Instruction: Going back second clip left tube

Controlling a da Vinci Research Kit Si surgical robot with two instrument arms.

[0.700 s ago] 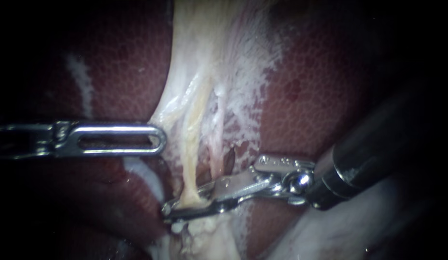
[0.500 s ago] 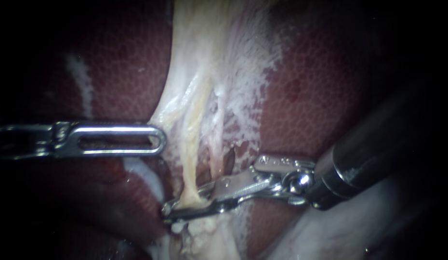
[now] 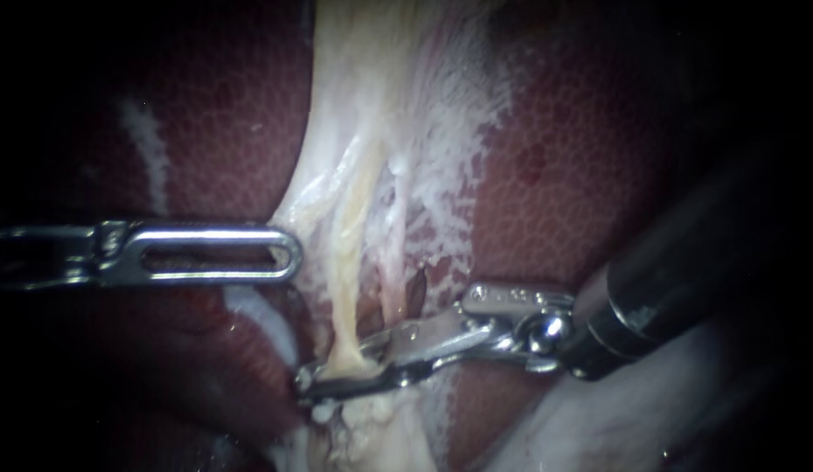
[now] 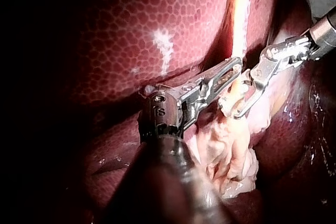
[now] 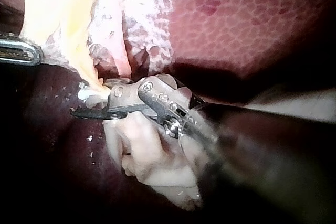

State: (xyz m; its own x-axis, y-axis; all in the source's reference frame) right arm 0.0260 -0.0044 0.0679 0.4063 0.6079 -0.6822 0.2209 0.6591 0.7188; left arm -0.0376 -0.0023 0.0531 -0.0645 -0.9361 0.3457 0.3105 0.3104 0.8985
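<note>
Two strands run down the pale tissue between the liver lobes. The yellowish left tube [image 3: 345,262] is the thicker one, and a thinner pinkish tube [image 3: 391,262] lies to its right. My right instrument [image 3: 337,367] has its jaws open around the left tube's lower end, with the tube between them; it also shows in both wrist views [image 5: 97,103] [image 4: 236,106]. I can make out white clip ends at its jaw tips. My left instrument [image 3: 288,253], with a slotted jaw, holds the edge of the pale tissue [image 3: 293,214] left of the tube [image 4: 237,24].
Dark red liver [image 3: 581,175] lies on both sides of the pale band. A lump of pale fatty tissue [image 3: 363,428] sits just under the right instrument's jaws. That instrument's dark shaft [image 3: 686,271] comes in from the right.
The right instrument's wrist has dipped very slightly while its jaws stay at the tube. The left instrument has not moved.
</note>
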